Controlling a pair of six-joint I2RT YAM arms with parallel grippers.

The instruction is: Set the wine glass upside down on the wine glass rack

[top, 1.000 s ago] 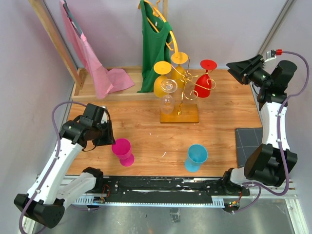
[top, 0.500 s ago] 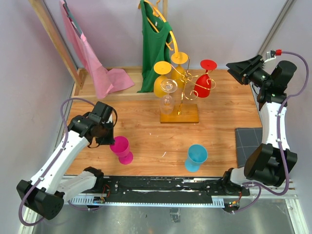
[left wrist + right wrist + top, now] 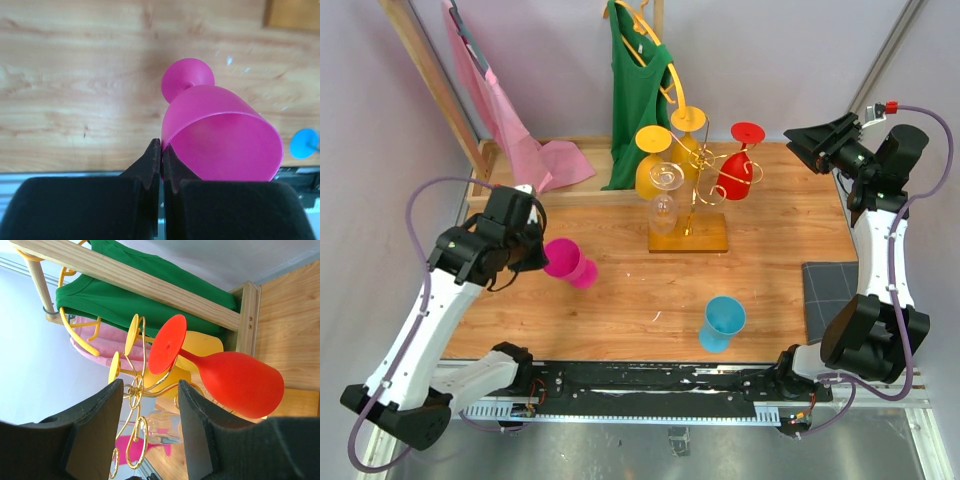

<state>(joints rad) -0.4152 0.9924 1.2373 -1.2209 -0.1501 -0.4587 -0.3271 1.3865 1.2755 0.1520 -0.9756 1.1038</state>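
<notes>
Now we have the pink wine glass [image 3: 566,261] pinched by its rim in the left gripper [image 3: 161,149]. The jaws are all but closed, with only the thin wall of the bowl between them. The glass lies tilted over the left part of the table [image 3: 620,300], mouth toward the gripper and round foot pointing away to the right. It is well apart from the wine glass rack [image 3: 705,240] at the far middle. It looks lifted, though we cannot tell for sure that it hangs free of the wood.

As we judge it, the step in hand is the carry and turn-over. To do it well we would roll the wrist until the foot is uppermost. Then we would slide the stem sideways into a free curled arm so the foot rests on top.

The bowl is smooth, glossy and rounded, so a rim pinch gives little hold and slow swings are wise. The rack is thin gold wire on a flat base and may rock if bumped. We should steer clear of the red glass [image 3: 736,176], the yellow glasses [image 3: 653,160] and the clear glass [image 3: 664,205] hanging there.

The right gripper [image 3: 150,390] hovers just right of the rack, jaws partly open and empty.
</notes>
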